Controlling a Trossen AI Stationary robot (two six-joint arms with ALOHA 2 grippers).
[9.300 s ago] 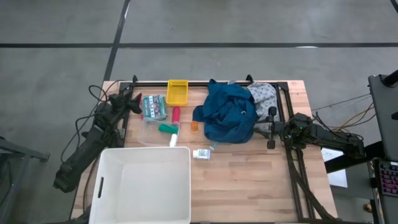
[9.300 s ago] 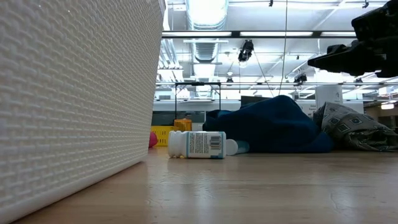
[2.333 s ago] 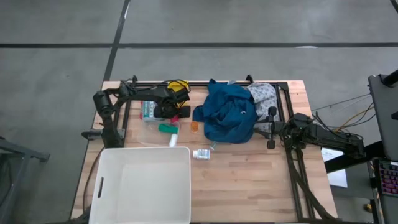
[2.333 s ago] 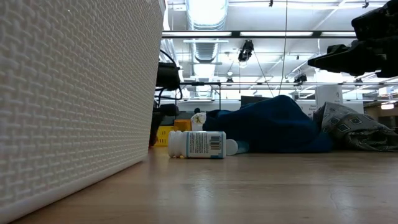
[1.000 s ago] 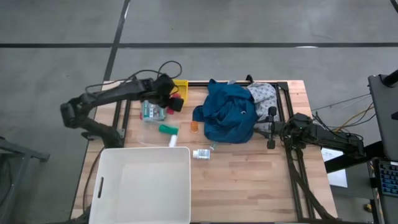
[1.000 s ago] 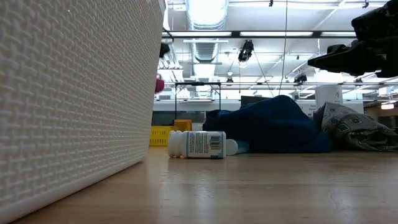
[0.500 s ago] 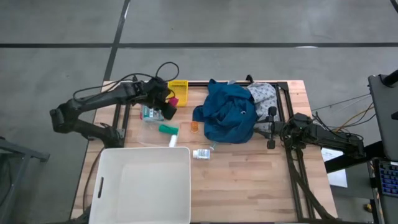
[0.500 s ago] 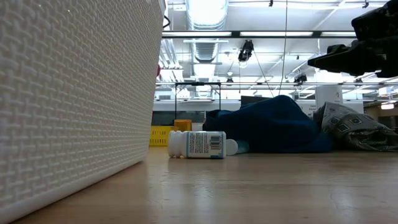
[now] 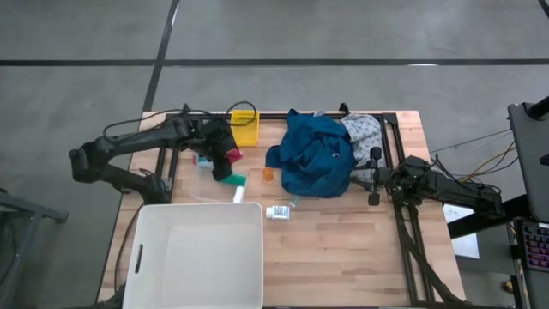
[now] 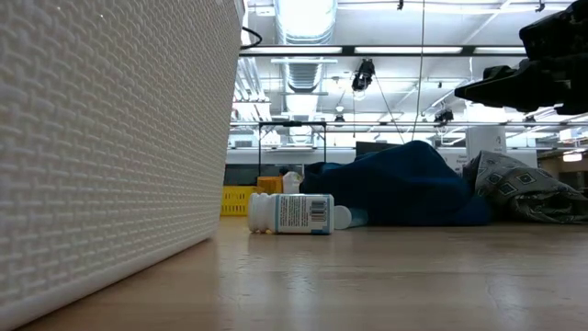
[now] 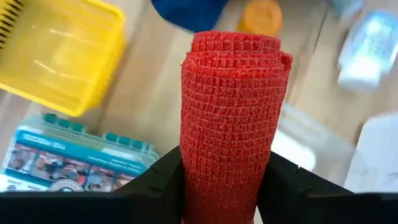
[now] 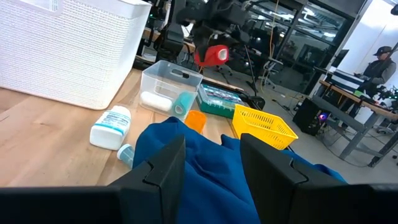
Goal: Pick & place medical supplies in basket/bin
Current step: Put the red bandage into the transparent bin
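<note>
Left wrist view: the red roll [image 11: 231, 118] of gridded wrap stands clamped between the left gripper's [image 11: 225, 186] two dark fingers, lifted clear of the surface [image 11: 155, 81]; half a second ago the high view had the left gripper nearer the yellow basket [image 9: 244, 126], and now it has swung towards the near side, above the clear box [image 9: 214, 167] and the green roll [image 9: 233, 179], red roll [image 9: 232, 154] still in its grip; a second ago it was higher up by the basket's corner, and a couple of seconds back it was down among the supplies; the white tub [image 9: 199, 255] sits unmoved at the near left of the surface, nothing visible inside it; the blue garment [image 9: 316, 154] lies heaped where it lay, the grey speckled cloth [image 9: 364, 130] just beyond it, the orange bottle [image 9: 268, 173] beside its edge, the white bottle [image 9: 277, 212] on its side by the tub's corner; low view shows that white bottle [image 10: 289, 213] with a blue-and-white label and a barcode, the print too small to read; the teal-edged packet [image 11: 74, 158] beside the yellow basket carries small pictures, no wording legible; the right gripper [image 9: 374, 178] waits unchanged at the right edge beside the garment, fingers parted and holding nothing.
</note>
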